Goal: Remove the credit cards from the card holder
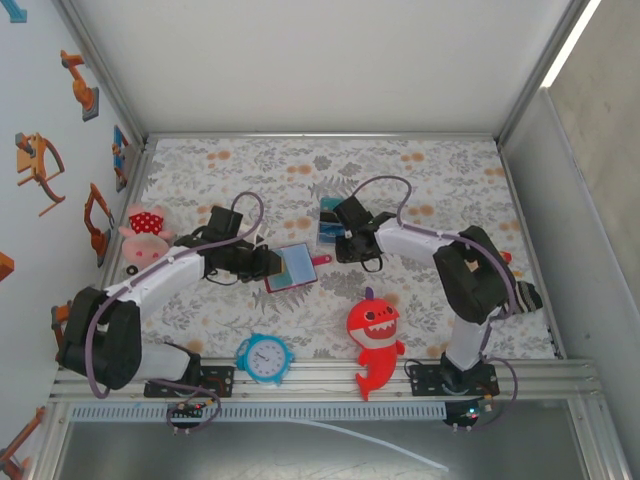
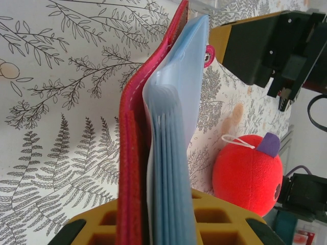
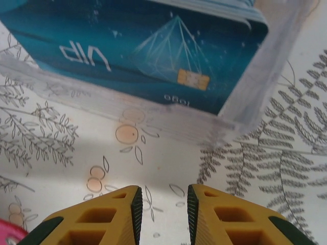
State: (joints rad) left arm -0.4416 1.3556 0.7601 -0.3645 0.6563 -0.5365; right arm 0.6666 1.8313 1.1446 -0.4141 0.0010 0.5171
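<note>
My left jaws, clamped on the card holder, hold it on edge over the counter with its pale sleeves fanned; whether cards remain inside I cannot tell; my right jaws hover partly open and empty near the teal credit cards stacked in a clear tray; next, I judge, comes a narrow pinch on any card edge left in the sleeves.

The teal credit card read "VIP" in white, upside down, with tiny "logo" by its chip.
</note>
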